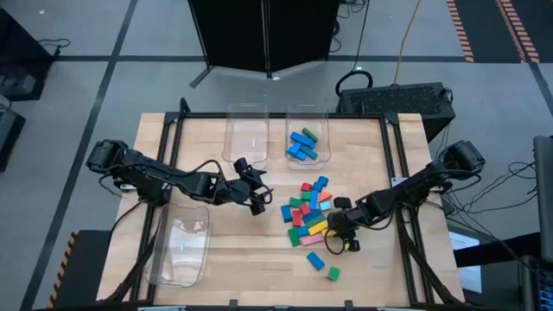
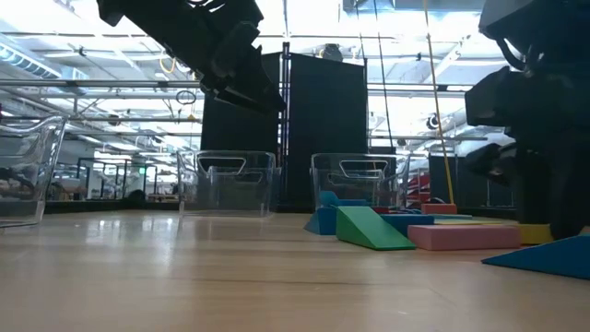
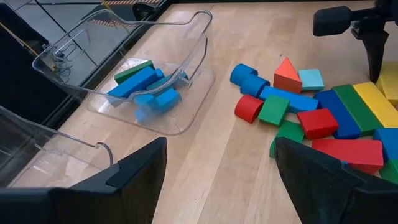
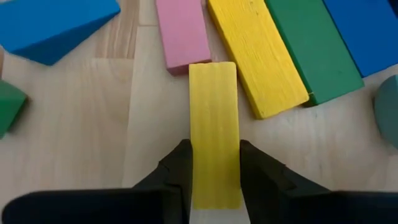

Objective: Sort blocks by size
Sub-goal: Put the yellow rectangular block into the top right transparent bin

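The right gripper (image 4: 214,171) pinches a yellow block (image 4: 213,118) (flat on the table) — the left gripper (image 1: 256,192) hovers spread wide.

1. The table (image 1: 259,259) is pale wood with a black frame.
2. The bins (image 1: 246,130) are clear plastic; one holds blue blocks (image 1: 302,145) and a green one.
3. The pile of blocks (image 1: 308,212) mixes red, blue, green, yellow, pink and cyan.
4. A yellow block (image 4: 214,134) sits between the black fingers of the right gripper (image 4: 214,177).
5. Beside it lie a pink block (image 4: 181,31), a longer yellow block (image 4: 256,53) and a green block (image 4: 311,46).
6. The left gripper (image 3: 217,168) is black.
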